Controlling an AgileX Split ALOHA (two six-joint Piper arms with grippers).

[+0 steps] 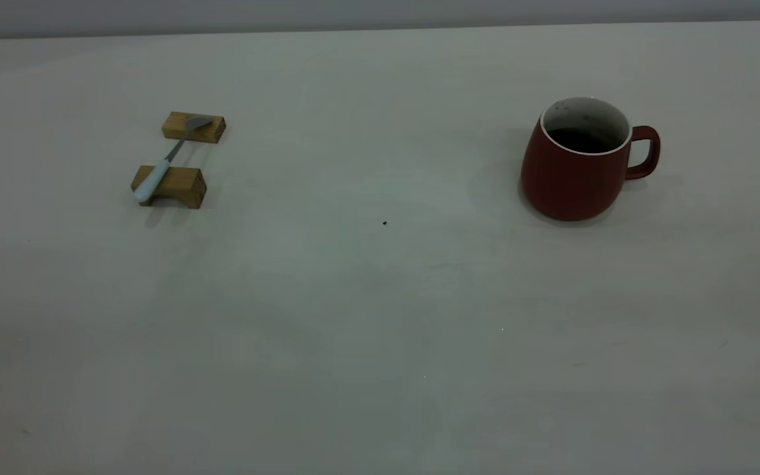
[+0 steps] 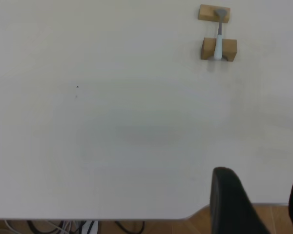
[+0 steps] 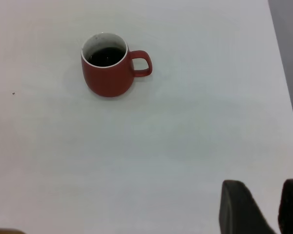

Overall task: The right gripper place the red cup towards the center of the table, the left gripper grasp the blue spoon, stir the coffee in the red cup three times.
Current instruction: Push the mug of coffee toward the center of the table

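From the exterior view, the red cup (image 1: 581, 165) stands upright on the right side of the table (image 1: 380, 316), handle pointing right, with the coffee (image 1: 578, 140) dark inside. The blue spoon (image 1: 167, 160) bridges two wooden blocks (image 1: 182, 158) on the left. Neither arm shows here.

In the left wrist view, the left gripper (image 2: 259, 204) hangs over the table's edge, fingers apart and empty, well apart from the blue spoon (image 2: 218, 39).

In the right wrist view, the right gripper (image 3: 263, 209) is open a little and holds nothing, well apart from the red cup (image 3: 109, 68).
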